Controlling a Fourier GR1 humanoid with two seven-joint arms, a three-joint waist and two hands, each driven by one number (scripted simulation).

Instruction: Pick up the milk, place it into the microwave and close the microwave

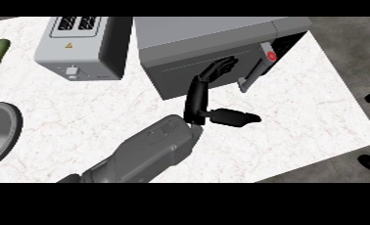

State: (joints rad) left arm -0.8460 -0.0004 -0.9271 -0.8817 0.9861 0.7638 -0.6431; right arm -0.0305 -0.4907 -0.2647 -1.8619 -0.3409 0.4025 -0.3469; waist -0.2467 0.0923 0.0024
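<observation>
Your left hand (206,97) is stretching out flat, holding nothing, fingers lying against the microwave's (209,48) door, thumb pointing away. You cannot see the milk. Left of the microwave, a toaster (80,48) is sitting on the desk (72,116).

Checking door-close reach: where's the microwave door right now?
Head view, upper right: the microwave door is shut across the front of the microwave, with the left hand's fingers against it. The toaster sits far left.
</observation>
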